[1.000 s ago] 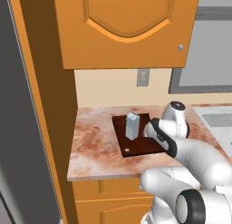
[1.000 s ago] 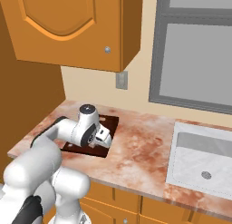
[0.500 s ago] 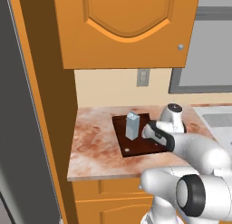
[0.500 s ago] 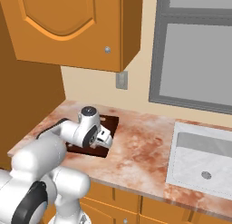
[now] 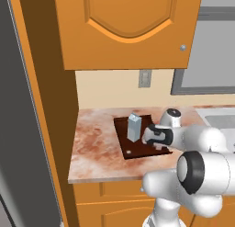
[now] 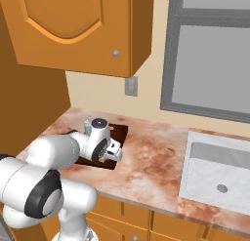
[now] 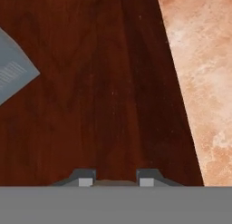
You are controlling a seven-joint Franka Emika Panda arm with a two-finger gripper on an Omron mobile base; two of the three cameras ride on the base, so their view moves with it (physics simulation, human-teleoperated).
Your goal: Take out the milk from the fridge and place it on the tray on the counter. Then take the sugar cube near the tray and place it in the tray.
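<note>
Marbled reddish-pink and white, the counter runs under orange wall cabinets, with a grey wall plate on the cream wall behind and a pale sink set into the stone far off to the gripper's right. Along the left edge of the left base view stands the dark grey side of the fridge.

Low over the tray hangs the gripper, its two small finger tips drawn close together, with something pale brownish just visible in the narrow gap between them; it is too little to tell what it is, so whether the sugar cube is held cannot be told from these pictures. In the hand view the dark brown wood lies directly under the tips, and the tray's edge runs off diagonally to their right, with bare stone beyond it.

To the gripper's left, just beside it, the milk stands upright on the tray, its gable top up; a corner of the grey carton shows at the upper left of the hand view. From the right base view the hand sits over the near right corner of the tray, and the arm's white body hides all but the top of the carton.
</note>
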